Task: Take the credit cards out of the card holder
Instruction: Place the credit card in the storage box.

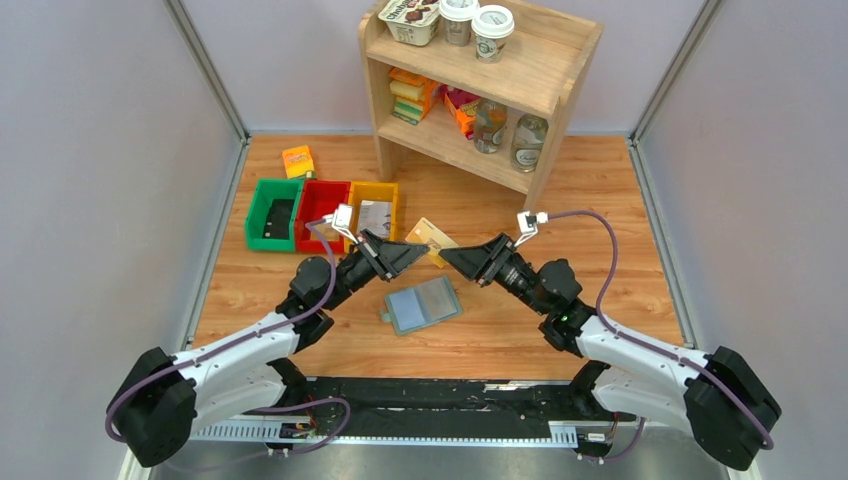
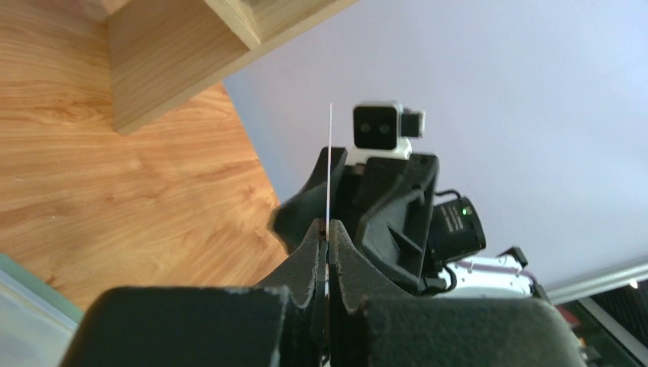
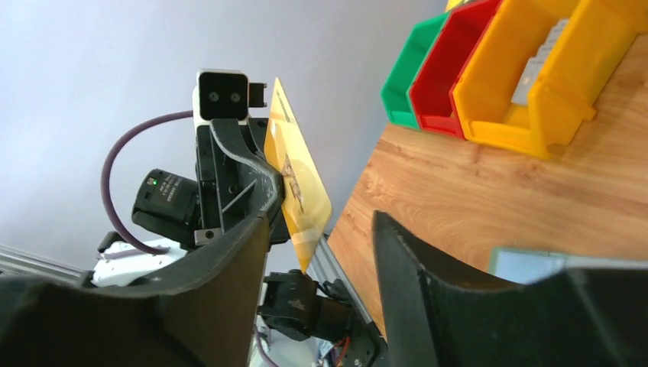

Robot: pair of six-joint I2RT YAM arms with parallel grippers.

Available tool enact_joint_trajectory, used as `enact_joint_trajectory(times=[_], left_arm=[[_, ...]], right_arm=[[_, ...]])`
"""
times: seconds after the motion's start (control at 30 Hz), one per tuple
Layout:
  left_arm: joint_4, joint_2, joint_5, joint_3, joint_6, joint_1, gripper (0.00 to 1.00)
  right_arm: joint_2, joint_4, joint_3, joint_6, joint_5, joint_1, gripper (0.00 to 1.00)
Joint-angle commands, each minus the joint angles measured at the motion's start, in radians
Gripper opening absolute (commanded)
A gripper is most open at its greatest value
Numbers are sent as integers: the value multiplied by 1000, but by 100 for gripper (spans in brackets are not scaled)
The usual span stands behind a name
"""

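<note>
Left gripper (image 1: 422, 248) is clamping the gold credit card (image 1: 434, 238) in the air just beyond the open card holder (image 1: 423, 305); right gripper (image 1: 447, 256) is hanging released alongside.

Card holder (image 2: 19, 329) mostly beyond left wrist view's edge

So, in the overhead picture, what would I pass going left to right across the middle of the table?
green bin → red bin → yellow bin → left gripper, pinching the card → gold card → right gripper, its jaws apart.
</note>
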Motion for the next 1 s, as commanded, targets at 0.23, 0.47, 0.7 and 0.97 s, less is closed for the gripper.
enact_joint_trajectory(times=[0.23, 0.47, 0.7, 0.97], left_arm=[[-78, -93, -126, -48, -15, 125, 0], [-272, -156, -69, -40, -14, 439, 0], [-345, -42, 74, -20, -26, 783, 0], [-400, 251, 66, 107, -38, 852, 0]], right_arm=[[-335, -446, -13, -236, 199, -50, 100], [-499, -740, 27, -433, 242, -81, 100], [-535, -879, 51, -551, 236, -81, 100], [-542, -917, 76, -646, 253, -81, 100]])
